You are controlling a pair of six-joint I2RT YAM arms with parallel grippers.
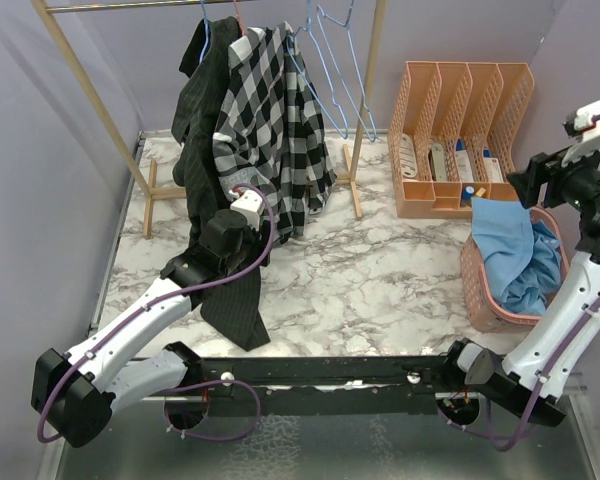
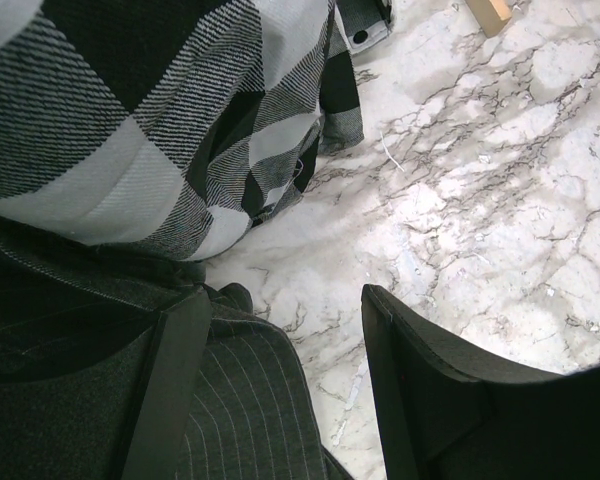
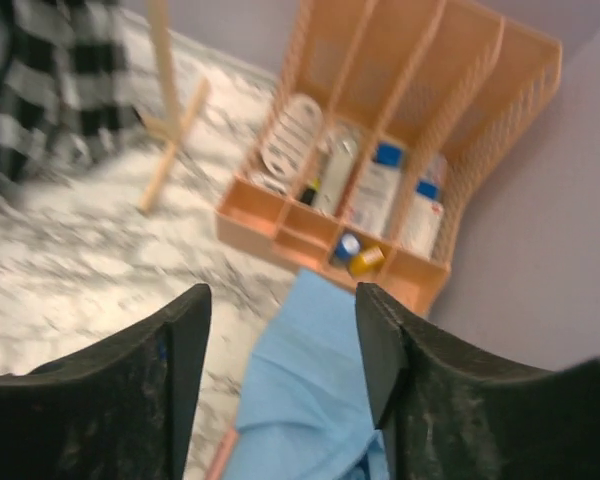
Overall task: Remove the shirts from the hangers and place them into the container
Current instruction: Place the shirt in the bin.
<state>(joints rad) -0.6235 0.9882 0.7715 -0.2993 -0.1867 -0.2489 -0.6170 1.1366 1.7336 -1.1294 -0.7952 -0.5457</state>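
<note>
Top external view takes in the marble worktop, with a wooden rack standing at its far left. Two shirts hang on that rack: the black pinstriped shirt on the left, its tail reaching down to the marble, and the black-and-white checked shirt just beside it on the right, overlapping it. At the right edge sits the salmon-pink lattice container, and the light blue shirt lies crumpled inside, heaped above the rim. Behind the container a peach file organizer stands upright with small items in its slots.

The left arm reaches from the near edge up to the lower part of the hanging shirts. Its wrist view shows the left gripper with jaws spread, clamping nothing: one finger lies against pinstriped cloth, the other is over bare marble, and the checked hem hangs just above. The right arm rises beside the container. The right gripper is above the light blue shirt, jaws spread apart and empty, the cloth showing between them; that view is blurred.

Light blue wire hangers hang bare from the rack's top bar, to the right of the checked shirt
</note>
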